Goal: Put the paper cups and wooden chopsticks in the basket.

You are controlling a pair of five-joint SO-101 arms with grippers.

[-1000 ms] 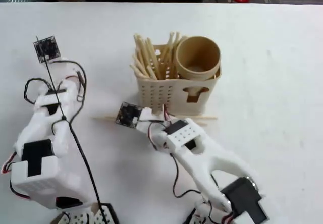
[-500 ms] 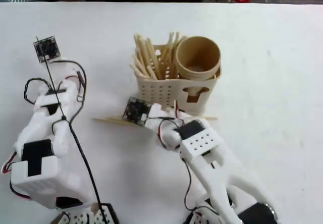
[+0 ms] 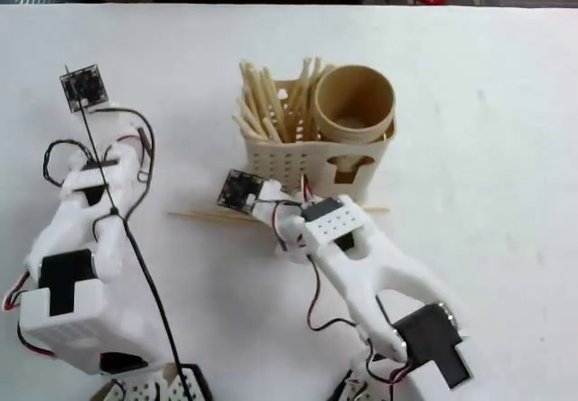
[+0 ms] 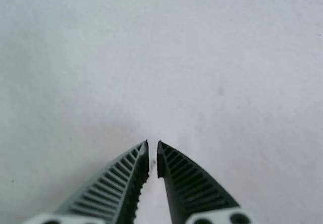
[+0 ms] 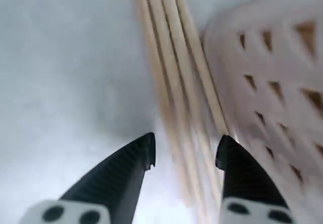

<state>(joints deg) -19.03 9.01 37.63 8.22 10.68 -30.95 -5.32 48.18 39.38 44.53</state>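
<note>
A cream slotted basket (image 3: 316,162) stands mid-table holding a paper cup (image 3: 353,103) and several upright wooden chopsticks (image 3: 266,103). More chopsticks (image 3: 194,213) lie flat on the table along the basket's near side. My right gripper (image 5: 186,151) is open just over these lying chopsticks (image 5: 171,77), with the basket wall (image 5: 272,82) right beside it. In the high view the right arm's wrist (image 3: 271,204) sits low against the basket's front. My left gripper (image 4: 152,158) is shut with nothing in it, above bare white table, at the table's left side (image 3: 90,148).
The white table (image 3: 488,148) has open room to the right of and behind the basket. Black cables (image 3: 135,247) trail over the left arm. The right arm's body (image 3: 379,284) stretches toward the near edge.
The right arm swung first right, then back left, and its wrist now sits closer to the basket's front, over the lying chopsticks. The left arm has not moved.
</note>
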